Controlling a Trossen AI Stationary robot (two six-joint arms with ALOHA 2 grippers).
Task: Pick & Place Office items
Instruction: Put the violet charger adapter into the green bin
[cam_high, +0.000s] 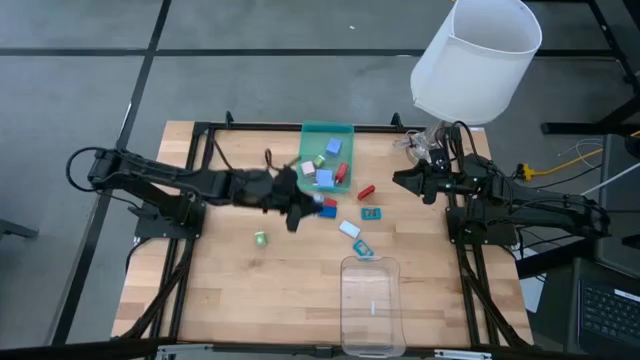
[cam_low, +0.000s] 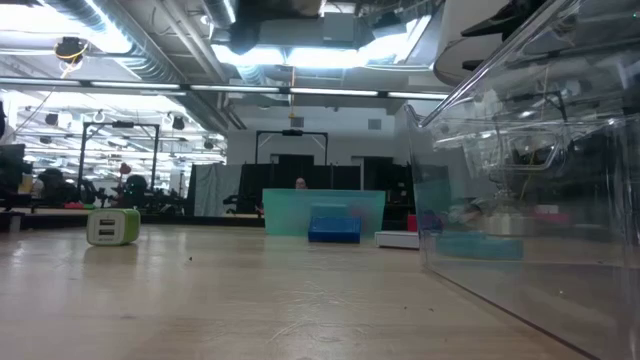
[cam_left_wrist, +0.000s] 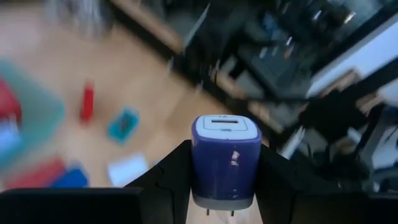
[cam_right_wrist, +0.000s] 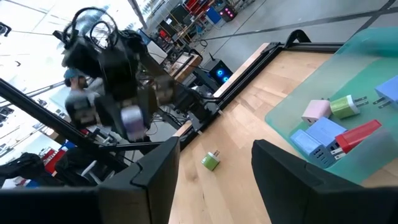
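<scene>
My left gripper (cam_high: 312, 207) reaches in from the table's left to the middle, just on the near side of the green tray (cam_high: 327, 158), and is shut on a blue-purple charger cube (cam_left_wrist: 225, 158). The right wrist view shows the same cube (cam_right_wrist: 132, 118) up in the air. Several office items lie in the green tray. On the wood are a red piece (cam_high: 366, 191), a teal flat piece (cam_high: 372, 213), a white flat piece (cam_high: 349, 229), another teal piece (cam_high: 363, 247) and a green cube (cam_high: 260, 238). My right gripper (cam_right_wrist: 214, 165) waits open at the table's right side. My left gripper pinches the blue-purple cube between its two fingers (cam_left_wrist: 171, 177), one on each of two opposite side faces (cam_left_wrist: 198, 168). The cube's white socket face (cam_left_wrist: 222, 126) points away from the wrist and its prong end sits back between the fingers. The cube is lifted clear of the table.
A clear plastic tray (cam_high: 370, 300) stands at the near edge, filling the right of the low view (cam_low: 540, 200). A white bucket-shaped shade (cam_high: 476, 58) hangs over the far right corner. Bare wood lies on the near left, around the green cube (cam_low: 112, 226).
</scene>
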